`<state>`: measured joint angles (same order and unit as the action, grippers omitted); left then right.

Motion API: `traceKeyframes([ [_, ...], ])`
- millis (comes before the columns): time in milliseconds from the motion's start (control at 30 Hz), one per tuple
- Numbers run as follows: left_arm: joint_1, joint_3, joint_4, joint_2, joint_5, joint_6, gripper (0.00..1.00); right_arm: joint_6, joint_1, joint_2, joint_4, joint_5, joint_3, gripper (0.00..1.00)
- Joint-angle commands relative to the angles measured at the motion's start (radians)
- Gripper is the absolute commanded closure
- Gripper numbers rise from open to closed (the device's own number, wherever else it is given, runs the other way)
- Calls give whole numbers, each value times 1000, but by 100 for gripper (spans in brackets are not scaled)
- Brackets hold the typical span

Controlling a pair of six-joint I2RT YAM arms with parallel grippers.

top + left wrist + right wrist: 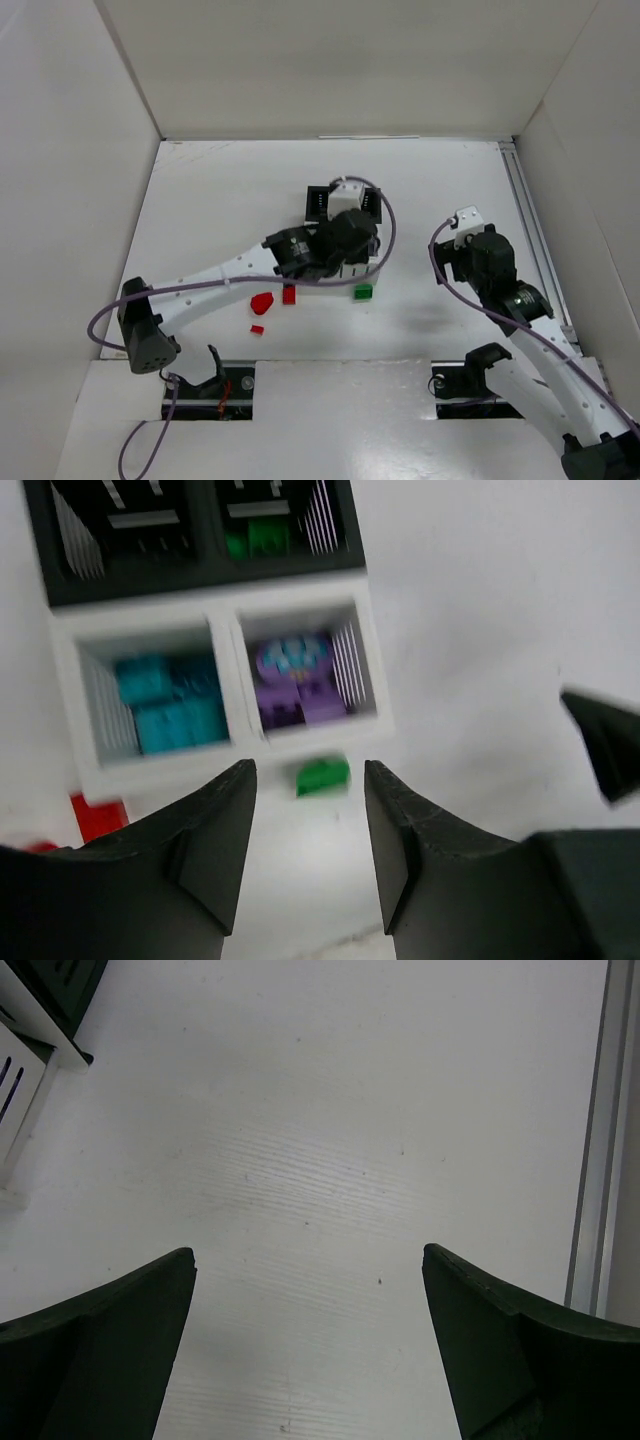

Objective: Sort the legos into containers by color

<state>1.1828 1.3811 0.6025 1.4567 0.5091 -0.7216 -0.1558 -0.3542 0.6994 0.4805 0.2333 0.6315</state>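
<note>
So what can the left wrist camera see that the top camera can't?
Only the left wrist view looks inside the white bins: teal legos in one, purple legos in the other, plus green pieces in a black bin behind. Only the top view shows most of the right arm and a small red piece closer to the arm bases. Both show the loose green lego and a red brick just outside the white bins.

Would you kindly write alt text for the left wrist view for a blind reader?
The left gripper, dark fingers apart and empty, points at a green plastic brick on the white table. Beyond it, the white bin pair holds teal pieces on the left, purple pieces on the right.
</note>
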Motion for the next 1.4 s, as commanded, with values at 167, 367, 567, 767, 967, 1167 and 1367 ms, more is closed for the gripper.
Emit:
traceKeyframes([
  [167, -274, 263, -199, 217, -138, 356, 56, 4, 14, -11, 46, 44, 28, 1],
  [367, -284, 371, -138, 324, -188, 378, 57, -63, 14, 25, 31, -58, 28, 1],
  [567, -284, 239, -219, 191, -210, 387, 46, -199, 5, 52, -117, -521, -71, 1],
  [767, -252, 130, -241, 114, -291, 407, 30, -98, -85, 6, -13, -332, -64, 1],
  [967, -10, -94, -299, -4, -310, 450, 8, 59, -28, -60, 142, 3, -4, 1],
  [1167, 67, -393, -494, -61, -456, 494, 5, 93, 55, -32, 142, -6, 42, 1],
  [1367, 67, -458, -655, 26, -595, 642, 1, 19, 75, 17, 142, -75, 89, 1],
])
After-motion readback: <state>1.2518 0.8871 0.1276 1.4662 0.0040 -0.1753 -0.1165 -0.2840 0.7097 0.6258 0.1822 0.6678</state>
